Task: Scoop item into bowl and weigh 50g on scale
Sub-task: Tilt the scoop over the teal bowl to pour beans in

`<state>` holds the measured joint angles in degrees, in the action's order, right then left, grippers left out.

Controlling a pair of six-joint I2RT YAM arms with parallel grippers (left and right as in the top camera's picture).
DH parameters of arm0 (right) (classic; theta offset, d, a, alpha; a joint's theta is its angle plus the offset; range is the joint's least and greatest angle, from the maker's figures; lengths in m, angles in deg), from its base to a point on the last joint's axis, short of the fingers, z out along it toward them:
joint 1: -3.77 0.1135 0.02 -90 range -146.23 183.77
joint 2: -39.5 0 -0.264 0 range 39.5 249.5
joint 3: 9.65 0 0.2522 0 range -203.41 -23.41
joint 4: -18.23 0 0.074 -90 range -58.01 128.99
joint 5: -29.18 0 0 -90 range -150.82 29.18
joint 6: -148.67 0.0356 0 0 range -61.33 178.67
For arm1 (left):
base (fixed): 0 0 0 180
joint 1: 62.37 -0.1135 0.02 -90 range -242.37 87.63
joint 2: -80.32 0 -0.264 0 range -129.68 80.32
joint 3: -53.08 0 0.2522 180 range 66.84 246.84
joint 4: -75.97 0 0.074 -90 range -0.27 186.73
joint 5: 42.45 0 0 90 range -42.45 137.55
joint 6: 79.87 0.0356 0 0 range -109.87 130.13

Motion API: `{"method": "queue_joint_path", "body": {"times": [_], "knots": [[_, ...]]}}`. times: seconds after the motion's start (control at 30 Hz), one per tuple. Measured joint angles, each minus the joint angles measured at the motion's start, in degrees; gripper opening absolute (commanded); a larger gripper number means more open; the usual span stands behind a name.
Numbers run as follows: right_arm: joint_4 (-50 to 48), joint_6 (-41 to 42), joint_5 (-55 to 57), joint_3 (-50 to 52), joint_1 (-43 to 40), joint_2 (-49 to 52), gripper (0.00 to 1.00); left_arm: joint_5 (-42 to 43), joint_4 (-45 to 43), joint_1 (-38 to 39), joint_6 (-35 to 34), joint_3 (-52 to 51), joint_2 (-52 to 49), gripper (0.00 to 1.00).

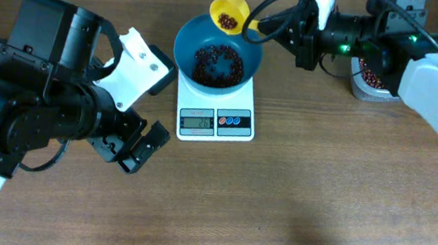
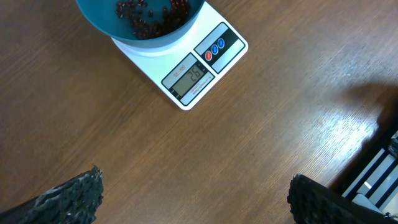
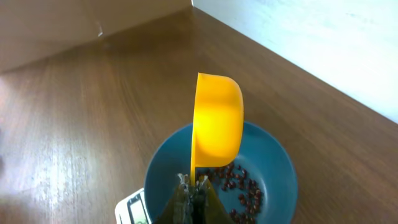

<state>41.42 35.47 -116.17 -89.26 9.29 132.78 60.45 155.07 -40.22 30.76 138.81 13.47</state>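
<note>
We logged teal bowl (image 1: pixel 187 42) on scale (image 1: pixel 216 120), glossy red-brown beans (image 1: pixel 217 64) inside; yellow scoop (image 1: pixel 229 12), some beans, clamped in right pincer (image 1: pixel 260 25); clear tub (image 1: pixel 369 94), beans; left pincer (image 1: pixel 134 145) wide.

Left wrist view: round teal-blue plastic bowl (image 2: pixel 99 18) cut off at 12 o'clock edge; hides pt of flat white scale (image 2: pixel 186 68).

At 6 o'clock in your view, the right gripper (image 3: pixel 193 188) has its dark fingers pinched together on the handle end of a yellow plastic scoop (image 3: pixel 217 121). The scoop stands on edge, its rounded back toward 3 o'clock. Beneath it sits the round teal-blue plastic bowl (image 3: pixel 283 167), with small dark red-brown beans (image 3: pixel 244 184) scattered inside toward 5 o'clock. A corner of the flat white scale (image 3: pixel 132 209) shows at 7 o'clock on the brown wooden table (image 3: pixel 93 112).
</note>
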Motion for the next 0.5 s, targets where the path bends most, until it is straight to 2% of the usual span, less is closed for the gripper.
{"method": "queue_joint_path", "body": {"times": [0.37,0.5], "knots": [[0.17,-9.70,0.24,0.00,0.00,3.93,0.04,0.00,0.00,0.00,0.00,0.00,0.00,0.99],[-3.28,-13.31,-0.92,0.00,0.00,3.93,0.04,0.00,0.02,0.00,0.00,0.00,0.00,0.99]]}}
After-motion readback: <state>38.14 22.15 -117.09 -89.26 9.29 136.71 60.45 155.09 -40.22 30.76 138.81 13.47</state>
